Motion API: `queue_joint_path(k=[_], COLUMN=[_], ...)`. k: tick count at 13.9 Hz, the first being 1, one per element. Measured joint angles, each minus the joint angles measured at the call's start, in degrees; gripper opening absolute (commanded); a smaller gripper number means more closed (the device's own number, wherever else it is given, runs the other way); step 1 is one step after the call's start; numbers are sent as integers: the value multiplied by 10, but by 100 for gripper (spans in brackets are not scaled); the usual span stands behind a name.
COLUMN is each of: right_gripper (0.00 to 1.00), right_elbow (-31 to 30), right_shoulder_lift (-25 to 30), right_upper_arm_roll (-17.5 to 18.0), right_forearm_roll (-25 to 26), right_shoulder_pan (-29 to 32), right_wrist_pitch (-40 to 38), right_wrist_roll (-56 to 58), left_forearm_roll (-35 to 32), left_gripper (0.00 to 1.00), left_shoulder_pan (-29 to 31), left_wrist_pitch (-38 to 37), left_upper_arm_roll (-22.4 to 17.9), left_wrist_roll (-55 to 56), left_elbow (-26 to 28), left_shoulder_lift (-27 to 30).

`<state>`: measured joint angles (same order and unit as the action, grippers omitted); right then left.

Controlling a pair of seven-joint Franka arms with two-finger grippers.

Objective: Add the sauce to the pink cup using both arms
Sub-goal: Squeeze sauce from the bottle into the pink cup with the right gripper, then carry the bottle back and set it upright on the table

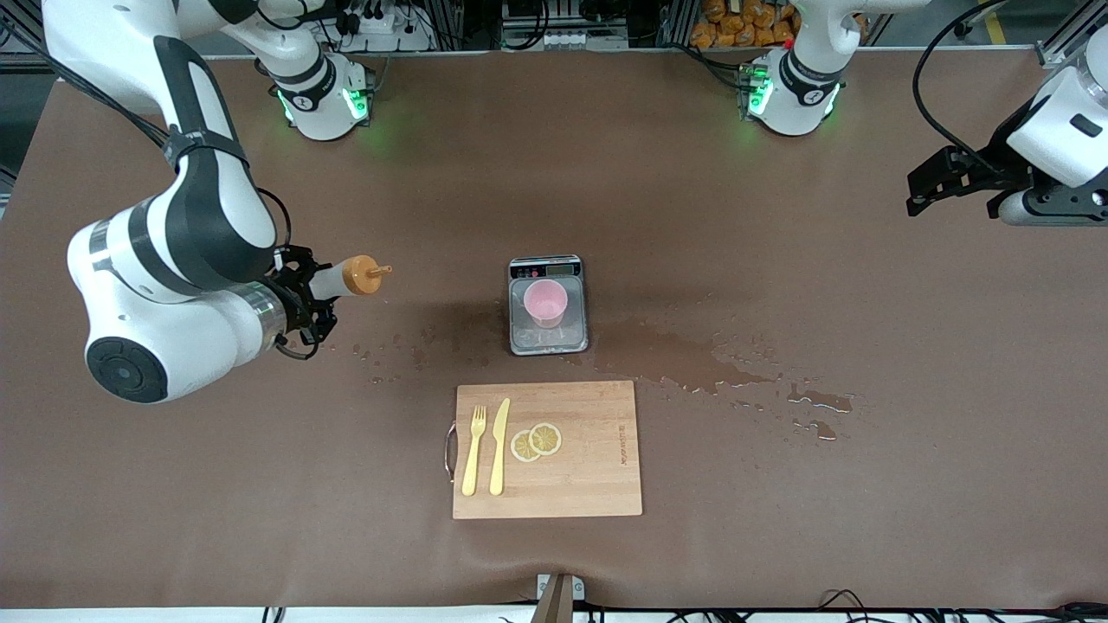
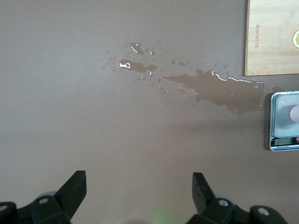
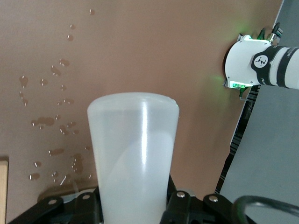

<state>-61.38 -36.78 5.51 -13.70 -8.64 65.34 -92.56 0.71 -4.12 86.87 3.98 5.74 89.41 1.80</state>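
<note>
We find the right gripper (image 1: 305, 298) closed on the sauce (image 1: 346, 277), held sideways above bare table toward the right arm's end, orange nozzle aimed at the pink cup (image 1: 545, 303) on the scale (image 1: 548, 337) at table centre. The left gripper (image 1: 939, 182) waits wide open, empty, near its end's edge — open room between. A puddle (image 1: 710, 370) spreads beside the cutting board (image 1: 597, 467); its stamp is unreadable.

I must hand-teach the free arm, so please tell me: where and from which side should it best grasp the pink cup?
Grip the pink cup by its rim, from straight above, one finger inside the wall and one outside. It stands upright and open-mouthed on the scale and has no handle. The left gripper is open, over bare table.
</note>
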Motion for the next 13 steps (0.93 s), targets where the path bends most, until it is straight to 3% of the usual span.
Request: queue_joint_path(k=[3,13], right_gripper=[44,44], right_elbow=[0,-54], right_shoulder_lift=[0,-4], right_upper_arm_roll=[-2,-4], right_forearm_roll=[-47,-120], right_shoulder_pan=[39,140], right_wrist_pitch=[1,9], right_wrist_roll=[61,220], left_forearm_roll=[0,0], left_gripper=[100,100], left_shoulder_pan=[-1,-2], left_wrist_pitch=[0,0], left_upper_arm_roll=[3,5], left_wrist_roll=[0,0], left_elbow=[0,0], left_shoulder_lift=[0,0])
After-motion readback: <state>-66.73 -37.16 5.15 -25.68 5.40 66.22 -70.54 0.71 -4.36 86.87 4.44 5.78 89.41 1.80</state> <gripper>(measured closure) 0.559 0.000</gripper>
